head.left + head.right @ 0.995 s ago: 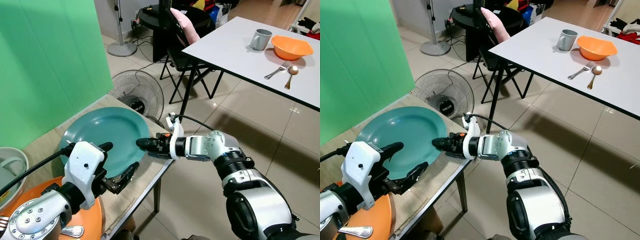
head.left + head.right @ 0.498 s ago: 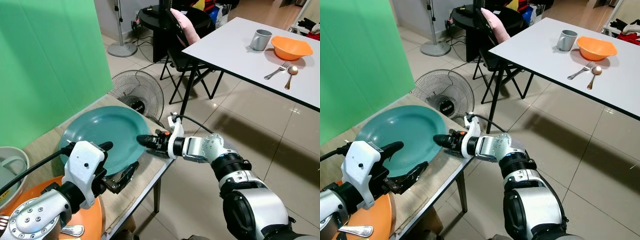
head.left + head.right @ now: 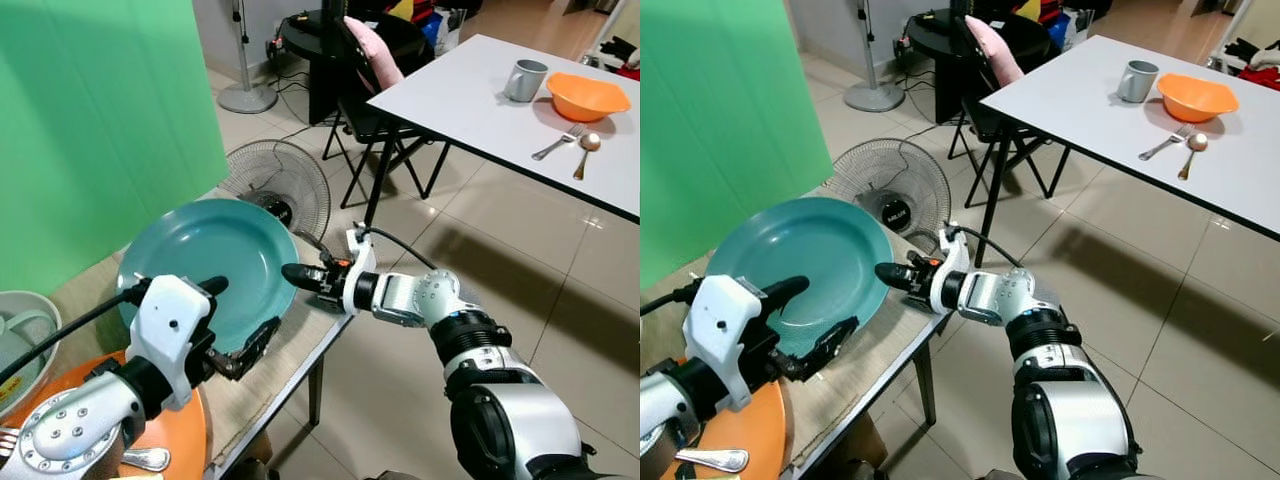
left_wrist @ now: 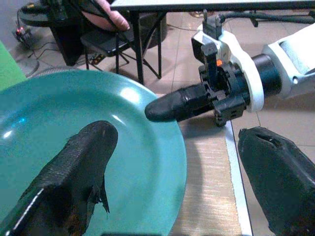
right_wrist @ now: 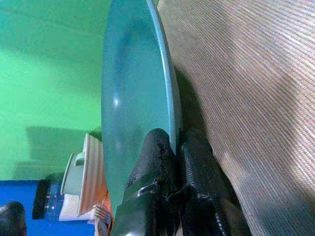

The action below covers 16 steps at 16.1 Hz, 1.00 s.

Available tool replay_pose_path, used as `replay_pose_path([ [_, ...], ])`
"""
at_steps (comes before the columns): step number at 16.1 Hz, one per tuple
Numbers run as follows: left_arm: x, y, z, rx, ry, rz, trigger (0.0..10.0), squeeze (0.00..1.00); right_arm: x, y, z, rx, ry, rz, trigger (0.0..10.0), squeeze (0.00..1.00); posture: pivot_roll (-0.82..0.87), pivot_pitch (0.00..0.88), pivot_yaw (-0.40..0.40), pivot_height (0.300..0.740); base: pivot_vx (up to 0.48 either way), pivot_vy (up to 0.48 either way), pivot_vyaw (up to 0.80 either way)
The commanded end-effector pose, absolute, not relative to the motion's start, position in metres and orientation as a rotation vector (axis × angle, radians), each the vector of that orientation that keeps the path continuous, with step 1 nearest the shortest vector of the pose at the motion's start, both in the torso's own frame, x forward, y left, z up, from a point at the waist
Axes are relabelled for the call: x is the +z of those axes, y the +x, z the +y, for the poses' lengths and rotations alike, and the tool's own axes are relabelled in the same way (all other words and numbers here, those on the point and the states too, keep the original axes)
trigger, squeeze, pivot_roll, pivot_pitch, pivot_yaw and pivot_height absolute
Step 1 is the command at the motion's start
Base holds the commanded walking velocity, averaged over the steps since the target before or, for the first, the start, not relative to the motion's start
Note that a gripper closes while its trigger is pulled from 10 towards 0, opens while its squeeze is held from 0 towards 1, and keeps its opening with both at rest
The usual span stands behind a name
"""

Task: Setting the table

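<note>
A large teal plate (image 3: pixel 200 250) lies on a beige mat on the near table, its right rim raised a little off the mat. My right gripper (image 3: pixel 295 275) reaches in from the right and is shut on that rim; in the right wrist view the two black fingers (image 5: pixel 157 162) pinch the plate (image 5: pixel 128 83) edge from both sides. My left gripper (image 3: pixel 235 318) stands open at the plate's near edge, one finger (image 4: pixel 78 167) above the plate's inside and the other finger (image 4: pixel 280 172) beyond the rim, over the mat.
An orange plate (image 3: pixel 195 440) with a spoon (image 3: pixel 145 460) and a pale dish (image 3: pixel 20 320) sit at my left. A floor fan (image 3: pixel 275 185) stands behind the near table. The white dining table (image 3: pixel 470 105) carries a grey mug (image 3: pixel 525 80), orange bowl (image 3: pixel 585 95), fork (image 3: pixel 558 143) and spoon (image 3: pixel 583 150).
My right gripper has lifted slightly with the plate's rim, tilting the plate up. The left gripper has stayed in place, open.
</note>
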<state>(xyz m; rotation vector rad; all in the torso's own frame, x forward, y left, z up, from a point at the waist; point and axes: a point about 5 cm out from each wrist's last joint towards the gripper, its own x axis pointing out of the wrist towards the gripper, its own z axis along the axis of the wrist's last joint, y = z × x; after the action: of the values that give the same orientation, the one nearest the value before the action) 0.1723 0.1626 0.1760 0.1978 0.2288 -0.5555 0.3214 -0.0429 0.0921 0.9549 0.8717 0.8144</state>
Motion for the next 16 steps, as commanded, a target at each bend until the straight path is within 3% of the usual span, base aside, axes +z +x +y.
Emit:
replay_pose_path([
  [1, 0.178, 0.174, 0.161, -0.561, 0.189, 0.213, 10.0, 0.00, 0.095, 0.325, -0.055, 0.794, 0.970, 0.829, 0.0, 0.00, 0.02, 0.016, -0.007, 0.740, 0.000, 0.000, 0.00],
  [4, 0.184, 0.180, 0.162, -0.527, 0.181, 0.166, 10.0, 0.00, 0.104, 0.332, -0.071, 0.761, 0.951, 0.764, 0.0, 0.00, 0.01, 0.011, -0.002, 0.740, 0.000, 0.000, 0.00],
  [8, 0.190, 0.196, 0.181, -0.352, 0.155, 0.127, 10.0, 0.00, 0.123, 0.341, -0.097, 0.764, 0.914, 0.648, 0.0, 0.00, 0.01, 0.009, 0.007, 0.740, 0.000, 0.000, 0.00],
  [9, 0.189, 0.203, 0.194, -0.272, 0.050, 0.108, 10.0, 1.00, 0.136, 0.342, -0.109, 0.812, 0.922, 0.578, 0.0, 0.00, 0.00, 0.008, 0.016, 0.740, 0.000, 0.000, 0.00],
  [13, 0.184, 0.221, 0.212, -0.175, -0.022, 0.112, 10.0, 1.00, 0.156, 0.340, -0.135, 0.896, 0.953, 0.434, 0.0, 0.00, 0.00, 0.010, 0.026, 0.740, 0.000, 0.000, 0.00],
  [14, 0.184, 0.227, 0.218, -0.138, -0.103, 0.110, 10.0, 0.91, 0.162, 0.337, -0.144, 0.923, 0.960, 0.379, 0.0, 0.00, 0.00, 0.010, 0.034, 0.740, 0.000, 0.000, 0.00],
  [15, 0.185, 0.231, 0.217, -0.156, -0.195, 0.095, 10.0, 0.00, 0.166, 0.333, -0.150, 0.951, 0.961, 0.342, 0.0, 0.00, 0.00, 0.011, 0.039, 0.740, 0.000, 0.000, 0.00],
  [16, 0.188, 0.235, 0.213, -0.212, -0.309, 0.067, 10.0, 0.00, 0.169, 0.328, -0.154, 0.988, 0.967, 0.314, 0.0, 0.00, 0.00, 0.013, 0.043, 0.740, 0.000, 0.000, 0.00],
])
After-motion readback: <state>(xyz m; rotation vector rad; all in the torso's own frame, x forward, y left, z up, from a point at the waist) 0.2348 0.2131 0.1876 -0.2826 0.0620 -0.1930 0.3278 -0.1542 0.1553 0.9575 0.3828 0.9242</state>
